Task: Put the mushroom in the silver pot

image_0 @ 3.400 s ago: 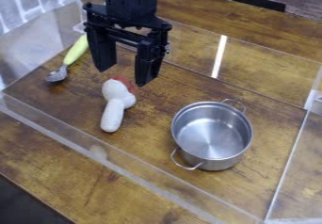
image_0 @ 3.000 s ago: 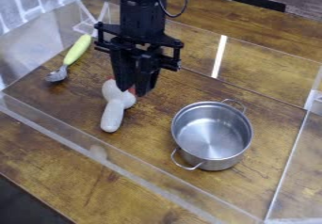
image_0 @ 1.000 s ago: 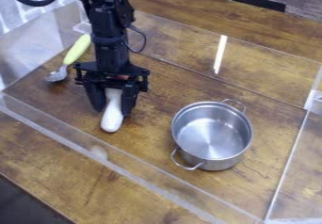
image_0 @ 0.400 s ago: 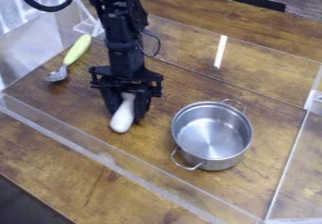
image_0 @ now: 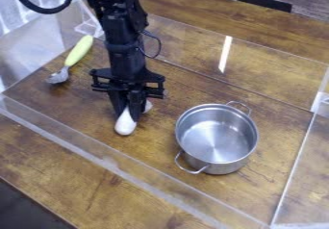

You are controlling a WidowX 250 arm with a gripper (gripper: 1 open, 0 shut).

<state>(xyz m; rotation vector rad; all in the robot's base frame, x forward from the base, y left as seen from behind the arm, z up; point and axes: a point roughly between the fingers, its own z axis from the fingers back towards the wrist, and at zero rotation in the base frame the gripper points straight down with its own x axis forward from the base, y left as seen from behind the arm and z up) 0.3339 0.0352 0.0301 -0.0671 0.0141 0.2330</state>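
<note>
Gripping 1 mushroom (image_0: 125,123), apparently, 1 hand (image_0: 129,105) clenched, 1 silver pot (image_0: 216,138), 1 spoon (image_0: 58,76) nearby

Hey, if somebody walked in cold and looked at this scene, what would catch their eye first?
Probably the black gripper pointing straight down at centre-left, its jaws shut on the white mushroom on the wooden table. Next, the shiny silver pot standing empty just to the right of it.
</note>
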